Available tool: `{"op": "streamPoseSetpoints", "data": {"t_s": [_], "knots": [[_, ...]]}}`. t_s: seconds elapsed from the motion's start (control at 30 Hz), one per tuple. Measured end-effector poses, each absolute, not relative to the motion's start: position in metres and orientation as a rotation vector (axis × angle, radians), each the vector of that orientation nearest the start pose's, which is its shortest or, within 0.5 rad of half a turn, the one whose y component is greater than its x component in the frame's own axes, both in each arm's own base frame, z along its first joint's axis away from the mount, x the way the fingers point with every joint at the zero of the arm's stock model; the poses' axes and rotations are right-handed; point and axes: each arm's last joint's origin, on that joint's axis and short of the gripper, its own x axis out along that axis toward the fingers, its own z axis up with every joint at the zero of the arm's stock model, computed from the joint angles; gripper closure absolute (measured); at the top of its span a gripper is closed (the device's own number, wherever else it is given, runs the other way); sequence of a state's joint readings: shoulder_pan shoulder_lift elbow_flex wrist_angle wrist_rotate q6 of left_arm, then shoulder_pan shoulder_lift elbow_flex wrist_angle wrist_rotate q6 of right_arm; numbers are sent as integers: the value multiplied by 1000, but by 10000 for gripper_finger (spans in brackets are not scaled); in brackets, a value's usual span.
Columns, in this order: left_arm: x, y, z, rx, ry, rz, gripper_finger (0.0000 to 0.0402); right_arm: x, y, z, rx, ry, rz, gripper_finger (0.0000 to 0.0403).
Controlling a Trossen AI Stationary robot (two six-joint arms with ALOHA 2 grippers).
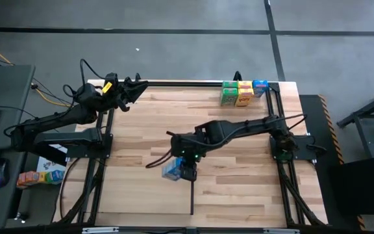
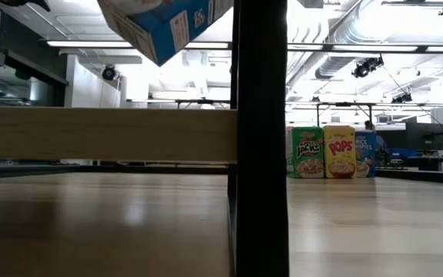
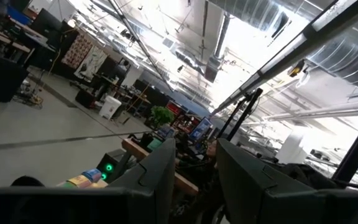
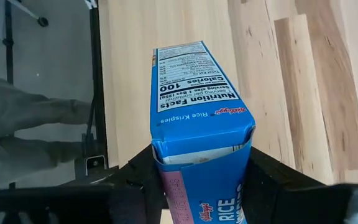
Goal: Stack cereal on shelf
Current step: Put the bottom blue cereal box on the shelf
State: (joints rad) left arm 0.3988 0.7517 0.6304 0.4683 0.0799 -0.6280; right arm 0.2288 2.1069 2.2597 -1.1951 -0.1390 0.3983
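My right tool pinches a blue cardboard Rice Krispies box above the pale wooden surface; my left tool, fingers slightly apart, waits at its far-left corner.

One blue Rice Krispies box is held between the fingers of the right gripper above the near-centre of the table, tilted, its nutrition-facts side panel exposed. Five boxes stand upright in two touching rows at the far right table edge: two green Apple Jacks, two yellow Pops, and one blue Rice Krispies. More boxes lie off the table's left side.
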Motion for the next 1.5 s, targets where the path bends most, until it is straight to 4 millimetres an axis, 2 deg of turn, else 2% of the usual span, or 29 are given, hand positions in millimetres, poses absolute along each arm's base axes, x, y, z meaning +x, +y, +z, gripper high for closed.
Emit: {"op": "streamPoseSetpoints", "data": {"t_s": [0.3, 0.57, 0.7, 0.93, 1.3, 1.5], "knots": [[156, 63, 347, -584, -430, 187, 291, 432, 104, 339, 227, 1061, 169, 261], [156, 63, 346, -585, -430, 187, 291, 450, 107, 312, 226, 1096, 272, 261], [156, 63, 346, -585, -430, 187, 291, 457, 107, 298, 229, 1122, 257, 261], [156, 63, 346, -586, -430, 187, 291, 463, 103, 282, 309, 1176, 130, 261], [156, 63, 346, -610, -433, 182, 291, 451, 100, 278, 329, 1306, 65, 261], [156, 63, 347, -610, -434, 182, 291, 455, 101, 279, 327, 1258, 78, 261]]}}
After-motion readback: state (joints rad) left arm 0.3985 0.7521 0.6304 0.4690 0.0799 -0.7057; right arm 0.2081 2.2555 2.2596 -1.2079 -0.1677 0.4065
